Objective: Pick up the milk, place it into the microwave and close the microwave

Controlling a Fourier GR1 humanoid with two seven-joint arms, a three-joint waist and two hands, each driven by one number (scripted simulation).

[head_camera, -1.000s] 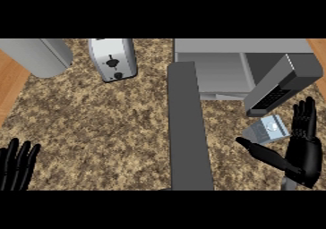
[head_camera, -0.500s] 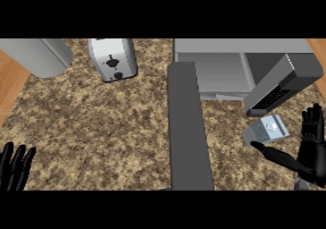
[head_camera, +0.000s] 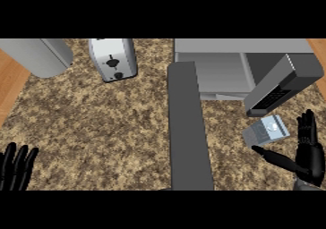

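The milk is a small grey-blue carton lying on the speckled counter, just below the microwave's control panel. The microwave stands at the top right with its grey cavity showing. My right hand is open at the lower right, fingers straight up and thumb stretched left under the carton, a small gap apart from it. My left hand rests open at the lower left edge, fingers up, holding nothing.
A silver toaster stands at the top centre-left, and a grey cylinder lies at the top left. A long dark grey bar runs down the middle of the counter. Wooden floor shows at both sides.
My right hand has drifted down and to the right, away from the carton. My left hand has sunk lower at the left edge. The milk has not moved.
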